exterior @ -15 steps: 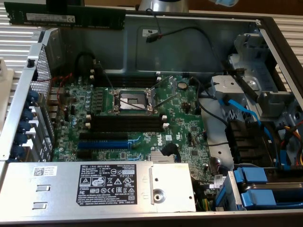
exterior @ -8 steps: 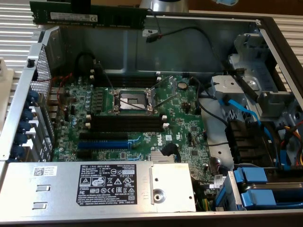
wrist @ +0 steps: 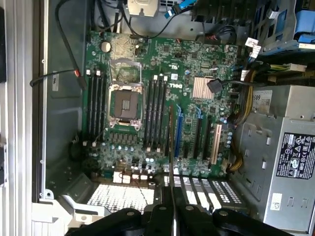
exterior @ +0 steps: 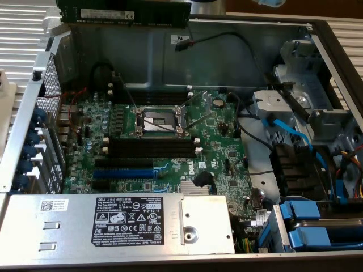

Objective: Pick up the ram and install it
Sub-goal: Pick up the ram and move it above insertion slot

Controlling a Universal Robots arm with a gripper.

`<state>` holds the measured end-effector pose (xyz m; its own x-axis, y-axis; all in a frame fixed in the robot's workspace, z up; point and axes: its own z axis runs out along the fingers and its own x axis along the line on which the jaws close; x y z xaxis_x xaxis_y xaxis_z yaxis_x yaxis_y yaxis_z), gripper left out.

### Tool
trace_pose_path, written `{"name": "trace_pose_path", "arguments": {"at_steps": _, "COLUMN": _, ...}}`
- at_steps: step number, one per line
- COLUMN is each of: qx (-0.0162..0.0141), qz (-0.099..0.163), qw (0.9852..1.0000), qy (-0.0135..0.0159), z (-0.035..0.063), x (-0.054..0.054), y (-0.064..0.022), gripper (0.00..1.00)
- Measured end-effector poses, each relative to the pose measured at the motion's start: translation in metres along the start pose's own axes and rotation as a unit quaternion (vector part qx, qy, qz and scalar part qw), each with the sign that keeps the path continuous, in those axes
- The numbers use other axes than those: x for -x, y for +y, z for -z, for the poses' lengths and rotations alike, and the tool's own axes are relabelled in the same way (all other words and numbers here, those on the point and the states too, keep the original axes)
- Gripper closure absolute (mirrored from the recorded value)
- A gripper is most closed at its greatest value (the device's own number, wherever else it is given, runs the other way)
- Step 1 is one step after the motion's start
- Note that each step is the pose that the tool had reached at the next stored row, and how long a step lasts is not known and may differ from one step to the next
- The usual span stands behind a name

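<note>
Ram clamped edge-on in closed pincer, held above open case, over motherboard.

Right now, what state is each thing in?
ram: gripped, held clear of the board, in no slot
jaws: shut on the ram
black slots: empty
blue slot: empty
processor socket: bare, no cooler on it
case: cover off

The end effector points downward, clamped tight on the ram.
</note>
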<state>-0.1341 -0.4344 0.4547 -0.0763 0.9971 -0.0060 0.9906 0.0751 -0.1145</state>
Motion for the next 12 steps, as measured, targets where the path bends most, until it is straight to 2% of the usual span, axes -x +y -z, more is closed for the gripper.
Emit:
{"name": "trace_pose_path", "arguments": {"at_steps": 1, "qx": 0.0034, "qz": 0.0, "qw": 1.0, "qy": -0.0027, "z": 0.0, "x": -0.003, "y": 0.0006, "gripper": 0.88}}
{"name": "trace_pose_path", "arguments": {"at_steps": 2, "qx": 0.0083, "qz": -0.001, "qw": 1.0, "qy": -0.0053, "z": 0.0001, "x": -0.007, "y": 0.0008, "gripper": 0.88}}
{"name": "trace_pose_path", "arguments": {"at_steps": 4, "qx": 0.0205, "qz": -0.001, "qw": 0.9997, "qy": -0.0092, "z": 0.0001, "x": -0.013, "y": 0.0014, "gripper": 0.88}}
{"name": "trace_pose_path", "arguments": {"at_steps": 6, "qx": 0.0366, "qz": -0.002, "qw": 0.9993, "qy": -0.012, "z": 0.0002, "x": -0.019, "y": 0.0018, "gripper": 0.88}}
{"name": "trace_pose_path", "arguments": {"at_steps": 8, "qx": 0.0547, "qz": -0.002, "qw": 0.9984, "qy": -0.0135, "z": 0.0004, "x": -0.023, "y": 0.002, "gripper": 0.88}}
{"name": "trace_pose_path", "arguments": {"at_steps": 9, "qx": 0.0599, "qz": -0.003, "qw": 0.9981, "qy": -0.0129, "z": 0.0001, "x": -0.023, "y": 0.002, "gripper": 0.88}}
{"name": "trace_pose_path", "arguments": {"at_steps": 10, "qx": 0.0621, "qz": -0.003, "qw": 0.998, "qy": -0.0105, "z": -0.0001, "x": -0.023, "y": 0.0021, "gripper": 0.88}}
{"name": "trace_pose_path", "arguments": {"at_steps": 12, "qx": 0.0638, "qz": -0.003, "qw": 0.9979, "qy": -0.0073, "z": -0.0008, "x": -0.023, "y": 0.002, "gripper": 0.88}}
